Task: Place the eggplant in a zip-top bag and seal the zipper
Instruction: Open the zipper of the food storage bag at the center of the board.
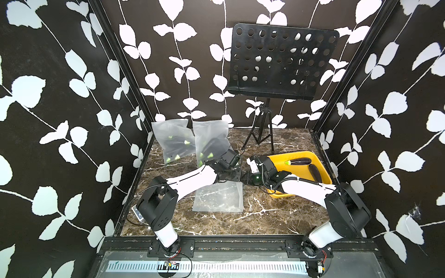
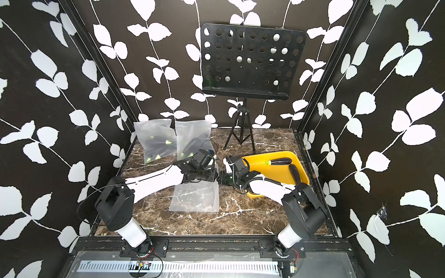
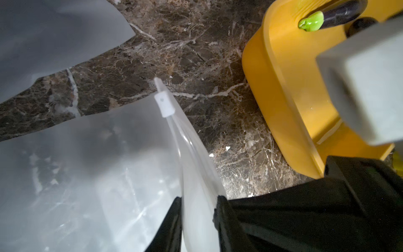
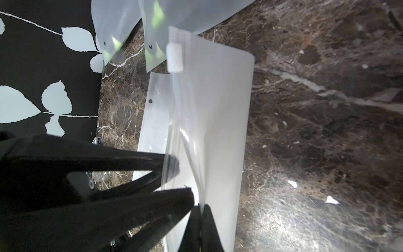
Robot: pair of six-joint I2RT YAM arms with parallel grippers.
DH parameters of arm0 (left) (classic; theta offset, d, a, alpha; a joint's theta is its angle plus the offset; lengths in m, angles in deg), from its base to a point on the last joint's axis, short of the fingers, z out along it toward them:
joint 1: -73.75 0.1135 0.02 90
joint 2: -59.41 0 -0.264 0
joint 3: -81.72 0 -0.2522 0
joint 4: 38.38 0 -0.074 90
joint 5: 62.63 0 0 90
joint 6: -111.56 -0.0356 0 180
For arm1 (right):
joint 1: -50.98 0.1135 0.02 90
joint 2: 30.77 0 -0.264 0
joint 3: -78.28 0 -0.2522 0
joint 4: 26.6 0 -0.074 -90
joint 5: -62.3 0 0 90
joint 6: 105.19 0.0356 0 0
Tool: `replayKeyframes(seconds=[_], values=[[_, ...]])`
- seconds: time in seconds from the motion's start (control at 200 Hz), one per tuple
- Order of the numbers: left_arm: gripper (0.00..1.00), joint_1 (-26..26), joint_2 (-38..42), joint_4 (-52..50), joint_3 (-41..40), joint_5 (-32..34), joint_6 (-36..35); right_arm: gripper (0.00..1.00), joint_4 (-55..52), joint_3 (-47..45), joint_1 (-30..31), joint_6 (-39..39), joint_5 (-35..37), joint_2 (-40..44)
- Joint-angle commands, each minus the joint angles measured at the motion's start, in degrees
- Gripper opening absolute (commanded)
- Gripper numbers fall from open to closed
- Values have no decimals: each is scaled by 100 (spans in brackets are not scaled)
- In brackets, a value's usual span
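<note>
An empty frosted zip-top bag [image 1: 219, 197] lies flat in the middle of the marble table, its mouth edge lifted between both grippers. Its white slider [image 3: 164, 104] [image 4: 174, 57] sits at the far end of the zipper. My left gripper [image 3: 199, 198] [image 1: 238, 173] has its fingers [image 4: 172, 161] apart on either side of the bag's rim. Facing it, my right gripper [image 4: 201, 207] [image 1: 246, 177] is shut, pinching that rim. Two dark eggplants [image 1: 301, 161] [image 1: 315, 172] lie in the yellow tray [image 1: 277, 160], and both show at least partly in the left wrist view.
Two filled frosted bags [image 1: 172, 142] [image 1: 210, 142] lean against the back left wall. A black music stand [image 1: 281, 62] on a tripod stands at the back. The yellow tray [image 3: 283, 87] lies close to the right of both grippers. A small card [image 1: 138, 214] lies by the left wall.
</note>
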Motion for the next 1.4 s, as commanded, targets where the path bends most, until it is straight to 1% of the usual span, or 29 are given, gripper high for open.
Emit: replayKeyframes(seconds=[0.0, 0.075, 0.195, 0.335, 0.46, 0.51, 0.545, 0.605, 0.645, 0.7, 0.745, 0.79, 0.82, 0.875, 0.925, 0.98, 1.1, 1.275, 1.395], values=[[32, 5, -25, -358, -114, 5, 1, 0, 219, 61, 25, 116, 222, 138], [36, 10, 28, -469, -208, 75, 7, 0, 237, 51, 30, 126, 353, 200], [38, 5, 282, -302, -473, 91, 64, 0, 74, 133, 30, 35, 551, 191], [39, 10, 260, -221, -503, -131, 90, 0, 315, 172, 28, 120, 355, 108], [39, 10, 133, 198, -618, -284, 250, 0, 449, 192, 38, 190, 192, 61], [35, 19, 171, 472, -707, -357, 339, 0, 416, 199, 39, 177, 177, 60], [30, 33, 211, 665, -766, -437, 397, 0, 343, 229, 39, 153, 178, 54], [17, 100, 283, 893, -830, -573, 465, 0, 233, 234, 39, 106, 199, 53], [10, 145, 344, 995, -856, -641, 450, 1, 175, 217, 31, 80, 226, 53], [0, 183, 415, 1005, -849, -669, 357, 4, 111, 199, 30, 44, 268, 36], [0, 189, 460, 968, -831, -665, 247, 8, 100, 174, 25, 39, 275, 27], [0, 190, 483, 890, -803, -657, 141, 16, 23, 193, 30, 6, 305, 6], [0, 194, 500, 789, -765, -640, 77, 27, -70, 246, 25, -41, 328, -21], [0, 193, 487, 425, -620, -558, -69, 39, -264, 322, 28, -133, 415, -44], [0, 193, 452, -22, -441, -462, -192, 45, -351, 369, 29, -199, 493, -27], [0, 192, 432, -339, -319, -396, -296, 48, -414, 420, 29, -225, 605, 23], [0, 199, 412, -388, -304, -364, -332, 50, -377, 457, 77, -299, 680, 192], [0, 254, 121, -367, -57, -706, -265, 50, -733, 515, 309, -601, 968, 460], [0, 269, 50, -300, 19, -888, -165, 47, -876, 456, 473, -676, 1078, 576]])
